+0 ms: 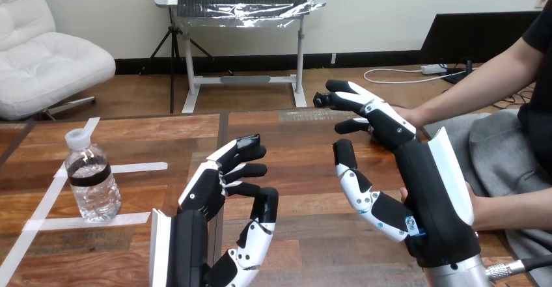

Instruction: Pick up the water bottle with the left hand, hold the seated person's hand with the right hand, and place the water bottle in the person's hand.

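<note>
Left hand [203, 196] hovers empty, fingers relaxed, right of the water bottle [92, 177], which stands upright and ungrasped on the table [293, 145] at left. Right hand [426, 170], raised with fingers spread and holding nothing, sits beside the person's hand [480, 207], its palm facing left, away from it.

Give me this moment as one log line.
water bottle: upright on table, untouched | left hand: open, apart from bottle | right hand: open, by person's far hand, contact unclear
</note>
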### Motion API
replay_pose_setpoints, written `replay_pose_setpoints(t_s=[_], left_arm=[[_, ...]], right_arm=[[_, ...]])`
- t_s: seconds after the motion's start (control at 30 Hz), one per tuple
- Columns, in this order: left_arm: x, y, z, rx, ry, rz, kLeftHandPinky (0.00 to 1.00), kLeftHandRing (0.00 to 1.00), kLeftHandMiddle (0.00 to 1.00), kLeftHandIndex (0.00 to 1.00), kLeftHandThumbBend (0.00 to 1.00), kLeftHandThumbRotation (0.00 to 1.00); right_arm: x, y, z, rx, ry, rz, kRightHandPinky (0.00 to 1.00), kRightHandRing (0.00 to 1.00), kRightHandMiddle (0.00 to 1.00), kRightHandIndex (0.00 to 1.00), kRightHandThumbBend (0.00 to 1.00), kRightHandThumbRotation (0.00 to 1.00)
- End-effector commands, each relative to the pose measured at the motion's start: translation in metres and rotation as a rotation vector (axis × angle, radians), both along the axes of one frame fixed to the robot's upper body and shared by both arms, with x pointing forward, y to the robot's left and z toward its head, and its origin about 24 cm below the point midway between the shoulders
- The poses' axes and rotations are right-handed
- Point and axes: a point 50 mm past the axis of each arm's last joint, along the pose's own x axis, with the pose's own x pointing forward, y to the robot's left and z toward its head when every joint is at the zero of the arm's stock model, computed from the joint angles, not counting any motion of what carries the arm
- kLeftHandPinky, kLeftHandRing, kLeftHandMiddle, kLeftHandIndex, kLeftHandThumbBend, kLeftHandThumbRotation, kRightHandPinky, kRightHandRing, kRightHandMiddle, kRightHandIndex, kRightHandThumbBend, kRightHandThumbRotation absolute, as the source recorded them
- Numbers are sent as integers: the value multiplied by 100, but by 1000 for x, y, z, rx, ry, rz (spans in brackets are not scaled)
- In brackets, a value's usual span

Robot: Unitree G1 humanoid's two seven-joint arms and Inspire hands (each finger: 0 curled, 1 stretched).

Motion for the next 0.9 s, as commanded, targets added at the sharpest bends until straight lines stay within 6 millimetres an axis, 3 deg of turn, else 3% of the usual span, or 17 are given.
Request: replay_pose_setpoints(t_s=[0.0, 0.53, 0.87], left_arm=[[10, -9, 22, -110, -107, 45, 57, 67, 73, 75, 32, 47], [11, -2, 31, -75, -163, 83, 56, 68, 74, 75, 34, 49], [13, 14, 47, -15, -263, 192, 61, 70, 74, 74, 38, 43]], right_arm=[[8, -2, 13, -1, -61, -7, 67, 80, 86, 74, 4, 0], [7, -3, 12, -1, -61, -7, 67, 81, 86, 74, 4, 0], [8, -3, 12, -11, -66, -8, 67, 81, 86, 74, 5, 0]])
